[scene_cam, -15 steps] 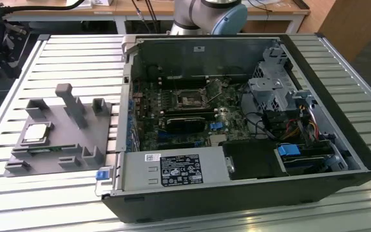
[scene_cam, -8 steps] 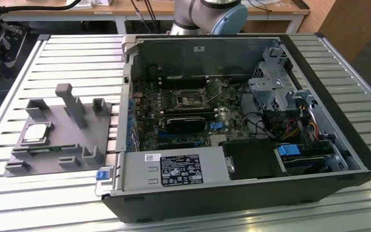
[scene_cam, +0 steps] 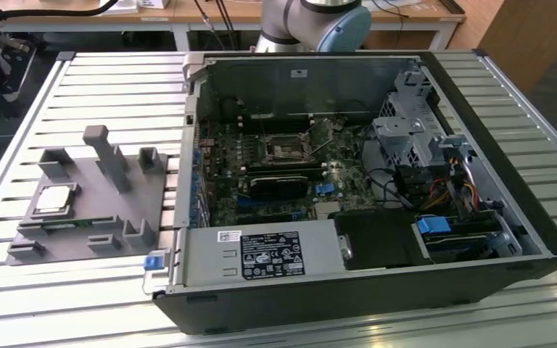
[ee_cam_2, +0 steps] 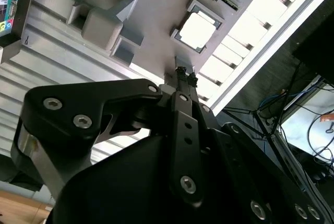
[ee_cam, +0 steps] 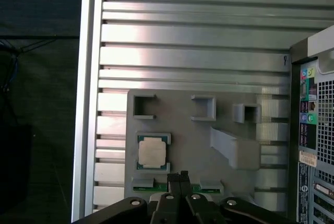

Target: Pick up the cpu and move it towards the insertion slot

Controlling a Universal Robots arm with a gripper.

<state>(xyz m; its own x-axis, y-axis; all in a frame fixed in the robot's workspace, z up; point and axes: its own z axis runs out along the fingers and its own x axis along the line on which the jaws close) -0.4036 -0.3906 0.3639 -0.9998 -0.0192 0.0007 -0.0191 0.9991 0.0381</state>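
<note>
The cpu (scene_cam: 54,197) is a small silver square lying flat in a recess of the grey plastic tray (scene_cam: 114,217), at the exterior view's left. Both wrist views look down on it: the cpu (ee_cam: 152,151) and cpu (ee_cam_2: 197,30). My gripper (ee_cam: 177,178) hangs high above the tray, its thin black fingertips (ee_cam_2: 182,72) pressed together with nothing between them, a little off to one side of the chip. The insertion slot (scene_cam: 286,148) is a square metal-framed socket on the motherboard inside the open computer case (scene_cam: 510,217).
A thin green memory strip (scene_cam: 66,223) lies in the tray next to the cpu. Grey posts (scene_cam: 104,156) stand up from the tray. The case wall (scene_cam: 189,145) rises between tray and motherboard. A slatted metal table (scene_cam: 114,87) carries everything. The arm's base (scene_cam: 312,22) stands behind the case.
</note>
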